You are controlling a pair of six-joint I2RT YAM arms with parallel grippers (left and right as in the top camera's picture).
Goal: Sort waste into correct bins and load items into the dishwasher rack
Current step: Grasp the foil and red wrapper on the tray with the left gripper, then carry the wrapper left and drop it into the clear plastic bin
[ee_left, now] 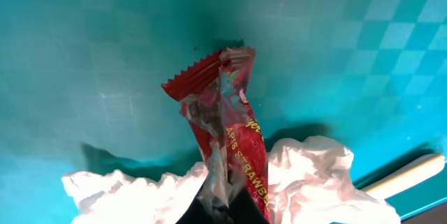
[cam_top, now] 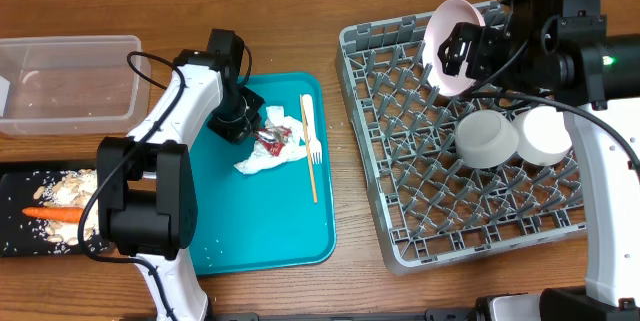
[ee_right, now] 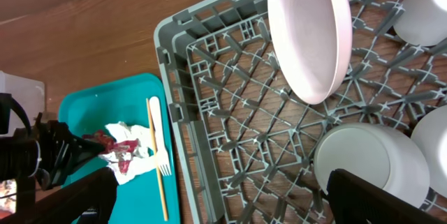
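Observation:
My left gripper (cam_top: pixel 252 126) is low over the teal tray (cam_top: pixel 260 231), shut on the red-and-silver foil wrapper (cam_top: pixel 272 139). In the left wrist view the wrapper (ee_left: pixel 227 123) rises from between the fingertips (ee_left: pixel 223 208), with crumpled white napkin (ee_left: pixel 314 175) on both sides. The napkin (cam_top: pixel 268 158) and the white fork (cam_top: pixel 311 146) lie on the teal tray. The pink-white plate (cam_top: pixel 447 46) stands on edge in the grey rack (cam_top: pixel 400 231). My right gripper (cam_top: pixel 468 53) is open beside it. Two white bowls (cam_top: pixel 487 136) (cam_top: pixel 545 133) sit upside down in the rack.
The clear tub (cam_top: pixel 65 81) stands at the far left. The black tray (cam_top: pixel 15 241) in front of it holds the carrot (cam_top: pixel 55 214) and nut pieces (cam_top: pixel 70 189). Another white vessel (ee_right: pixel 426 8) sits in the rack's far corner.

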